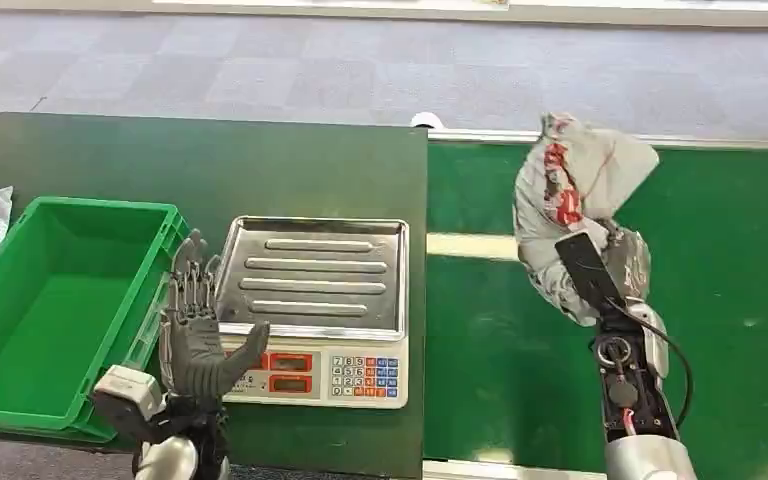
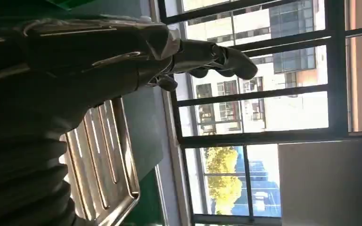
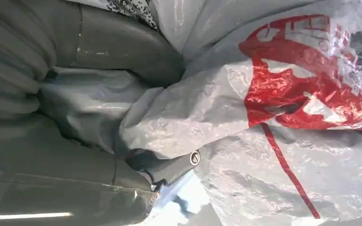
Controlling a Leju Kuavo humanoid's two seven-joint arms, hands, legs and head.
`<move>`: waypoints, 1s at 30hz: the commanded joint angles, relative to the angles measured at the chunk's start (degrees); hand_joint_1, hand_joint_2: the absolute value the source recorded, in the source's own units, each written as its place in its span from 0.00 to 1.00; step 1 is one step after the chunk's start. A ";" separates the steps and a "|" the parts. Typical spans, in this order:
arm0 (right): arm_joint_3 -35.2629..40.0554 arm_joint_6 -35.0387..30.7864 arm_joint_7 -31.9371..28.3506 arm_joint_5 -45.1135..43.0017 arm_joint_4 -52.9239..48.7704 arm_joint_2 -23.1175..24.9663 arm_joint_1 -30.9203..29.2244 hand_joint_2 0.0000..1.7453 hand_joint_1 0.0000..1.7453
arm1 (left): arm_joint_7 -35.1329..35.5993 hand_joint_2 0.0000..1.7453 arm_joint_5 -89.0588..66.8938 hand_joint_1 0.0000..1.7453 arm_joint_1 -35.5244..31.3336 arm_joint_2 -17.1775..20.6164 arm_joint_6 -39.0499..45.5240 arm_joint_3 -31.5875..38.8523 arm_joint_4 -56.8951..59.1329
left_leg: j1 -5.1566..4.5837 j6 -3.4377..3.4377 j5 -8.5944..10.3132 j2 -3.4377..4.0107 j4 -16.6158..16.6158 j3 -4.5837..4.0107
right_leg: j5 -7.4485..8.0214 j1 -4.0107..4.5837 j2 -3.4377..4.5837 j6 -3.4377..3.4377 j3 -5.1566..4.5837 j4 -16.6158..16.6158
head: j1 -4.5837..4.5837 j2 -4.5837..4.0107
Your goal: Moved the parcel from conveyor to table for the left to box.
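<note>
Gripping parcel (image 1: 570,190) above conveyor (image 1: 740,300), right robot hand (image 1: 628,262); left robot hand (image 1: 195,330) spread, empty.

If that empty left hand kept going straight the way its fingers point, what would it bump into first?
Probably nothing soon: the left hand points up between the green crate and the scale's steel tray, over bare table. Depth is unclear.

We see grey carpet tiles (image 1: 260,70) beyond the dark table (image 1: 160,160). Tall black-framed windows (image 2: 264,117) show us sunlit buildings and a yellow tree.
</note>
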 commanded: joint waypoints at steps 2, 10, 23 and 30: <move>26.11 7.36 -1.77 2.00 -3.69 7.10 -2.96 1.00 1.00 | 2.45 1.00 -0.29 0.00 -9.49 -0.10 0.31 7.87 2.80 | 0.06 0.05 0.05 0.29 -0.04 -0.06 | 0.13 0.10 0.23 -0.24 -0.19 0.00 | 0.02 0.00; 37.33 15.21 -6.24 -0.86 20.83 16.87 -11.37 1.00 1.00 | 4.95 1.00 -8.90 0.00 -10.87 2.69 4.38 16.85 0.62 | 0.06 0.01 0.02 0.38 -0.09 0.04 | 0.10 0.10 0.36 -0.16 -0.11 0.03 | 0.00 0.00; 38.23 10.91 0.33 -1.69 28.89 18.00 -12.77 1.00 0.00 | 4.40 1.00 -10.32 0.00 -4.69 2.30 4.54 24.40 -3.59 | 0.04 0.03 0.03 0.18 -0.13 -0.03 | 0.05 0.08 0.18 -0.16 -0.05 -0.05 | 0.00 0.00; 34.99 6.20 1.18 -2.94 26.12 16.80 -10.73 1.00 0.00 | 5.63 1.00 -13.61 0.00 -4.91 2.70 2.88 24.92 -3.01 | 0.06 0.05 0.07 -0.07 -0.08 -0.13 | 0.02 0.10 -0.07 -0.13 -0.10 -0.04 | 0.02 0.00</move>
